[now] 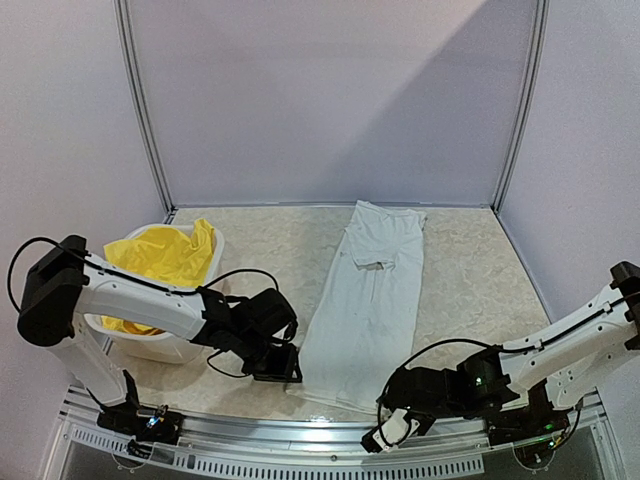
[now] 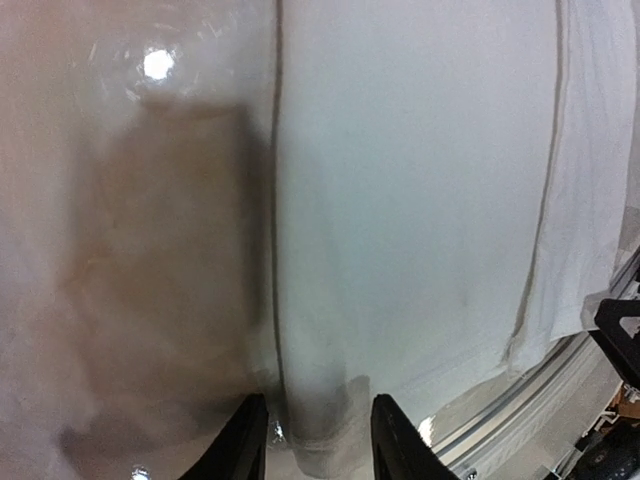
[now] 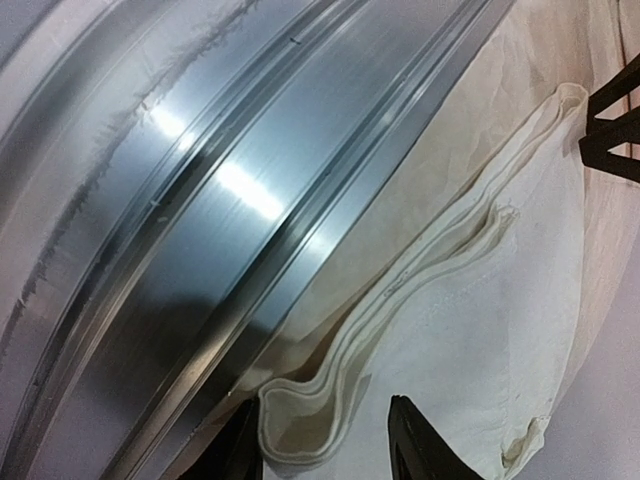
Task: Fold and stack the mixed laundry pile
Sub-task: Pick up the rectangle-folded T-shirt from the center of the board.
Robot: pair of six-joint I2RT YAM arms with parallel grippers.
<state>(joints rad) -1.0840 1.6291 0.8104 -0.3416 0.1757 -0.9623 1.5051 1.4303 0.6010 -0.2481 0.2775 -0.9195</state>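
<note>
When I look from up high, the white T-shirt (image 1: 368,300) lies flat in a long strip down the middle of the table (image 1: 470,270). Off to the left sits a white basket (image 1: 216,250) with the yellow shorts (image 1: 165,255) bunched inside. The left arm (image 1: 150,300) reaches across the front of that basket. The left gripper (image 1: 288,370) is at the shirt's near left corner. The right arm (image 1: 560,340) is bent low by the near right corner.

From the left wrist, the shirt's hem sits between the two black fingers (image 2: 245,440), which stand partly apart. I cannot tell if they pinch it.

From the right wrist, the right gripper (image 3: 322,450) is partly apart too, with the folded hem corner between its fingers. A shiny metal rail (image 3: 200,210) runs just beside the shirt.
</note>
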